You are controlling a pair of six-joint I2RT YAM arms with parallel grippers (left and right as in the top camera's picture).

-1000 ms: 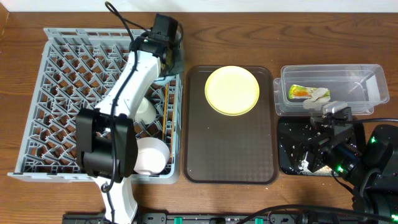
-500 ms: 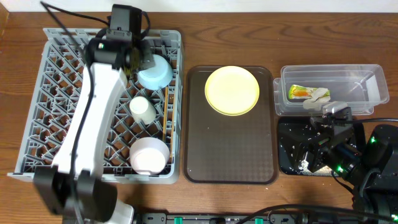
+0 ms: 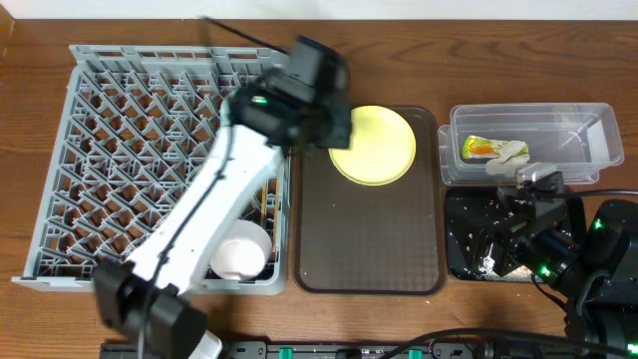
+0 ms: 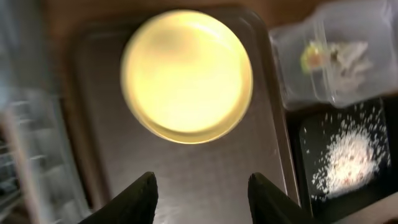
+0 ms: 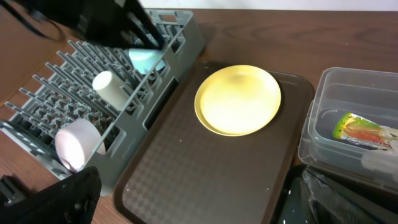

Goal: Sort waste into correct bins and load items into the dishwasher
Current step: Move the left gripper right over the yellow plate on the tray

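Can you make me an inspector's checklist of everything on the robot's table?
Surface: wooden table, with a brown serving tray in the middle.
Job's things: yellow plate on the serving tray; white bowl, white cup and light blue bowl in the grey dish rack; snack wrapper and paper scrap in the clear tub; white crumbs in the black tray.
Clutter: nothing seen.
Grippers: left gripper open and empty, above the serving tray near the plate; right gripper over the black tray, open.
Cables: black cables along the table's near edge.
Surroundings: nothing seen.
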